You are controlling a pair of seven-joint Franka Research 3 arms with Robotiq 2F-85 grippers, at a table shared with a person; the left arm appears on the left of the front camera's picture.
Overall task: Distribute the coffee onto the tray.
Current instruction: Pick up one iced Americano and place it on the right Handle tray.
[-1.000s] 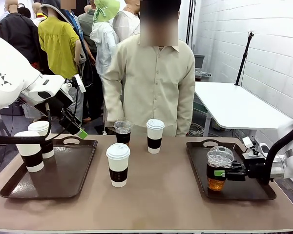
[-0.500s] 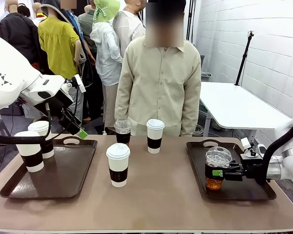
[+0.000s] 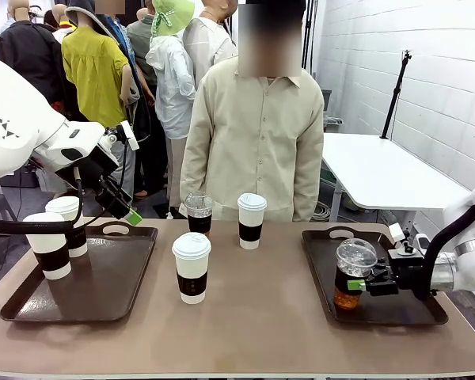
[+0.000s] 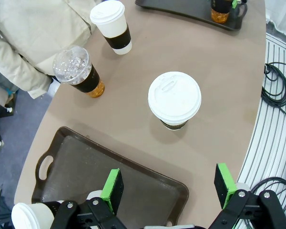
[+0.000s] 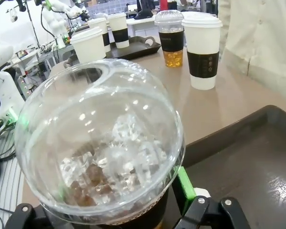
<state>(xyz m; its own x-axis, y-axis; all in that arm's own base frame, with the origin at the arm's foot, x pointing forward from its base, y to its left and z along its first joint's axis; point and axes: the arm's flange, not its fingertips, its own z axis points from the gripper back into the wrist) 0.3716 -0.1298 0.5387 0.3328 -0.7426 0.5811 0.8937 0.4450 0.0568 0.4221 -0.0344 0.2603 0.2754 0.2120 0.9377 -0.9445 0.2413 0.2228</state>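
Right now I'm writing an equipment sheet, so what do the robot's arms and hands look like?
Both arms are white; the left arm, a rounded shell, bears small black triangle markings, and a black cable loops beneath it. The left hand and right hand are black with bright green pads. A second black cable arcs over the right arm.

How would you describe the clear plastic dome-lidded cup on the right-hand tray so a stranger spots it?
Find the dark brown tray on the right. The clear plastic dome-lidded cup stands alone on it, amber drink showing below its dark sleeve.
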